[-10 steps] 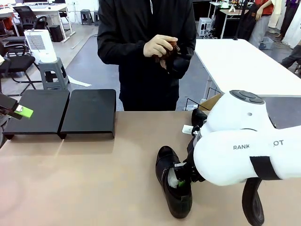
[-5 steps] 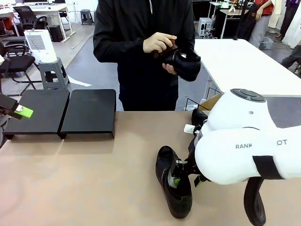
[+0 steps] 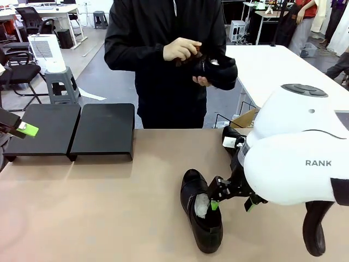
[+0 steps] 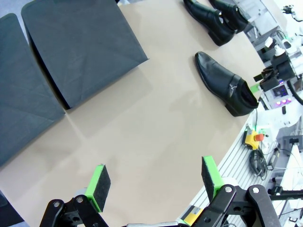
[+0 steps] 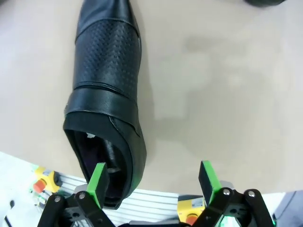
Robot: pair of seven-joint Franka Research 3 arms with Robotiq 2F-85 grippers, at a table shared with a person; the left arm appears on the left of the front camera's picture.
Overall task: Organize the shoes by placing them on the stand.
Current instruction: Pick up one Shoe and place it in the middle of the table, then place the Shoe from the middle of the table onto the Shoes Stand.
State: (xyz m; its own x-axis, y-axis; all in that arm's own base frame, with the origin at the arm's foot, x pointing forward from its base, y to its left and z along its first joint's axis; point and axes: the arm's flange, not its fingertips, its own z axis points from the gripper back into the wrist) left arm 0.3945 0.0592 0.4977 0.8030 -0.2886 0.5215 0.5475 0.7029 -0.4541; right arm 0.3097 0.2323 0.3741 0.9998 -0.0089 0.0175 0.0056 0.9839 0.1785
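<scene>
Over the tabletop [image 3: 98, 207], right gripper [image 5: 152, 178] has released the shoe [image 5: 106, 71], jaws now apart; left gripper [image 4: 155, 176] stays spread.

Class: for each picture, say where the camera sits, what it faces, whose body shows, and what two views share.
Front: between the arms, facing the person across the table; right arm shows.
Left wrist: rides that wrist, looking down at stand and shoe; open left gripper shows.
Right wrist: rides that wrist, just above the shoe; open right gripper shows.
Shared: the shoe, in all three.
</scene>
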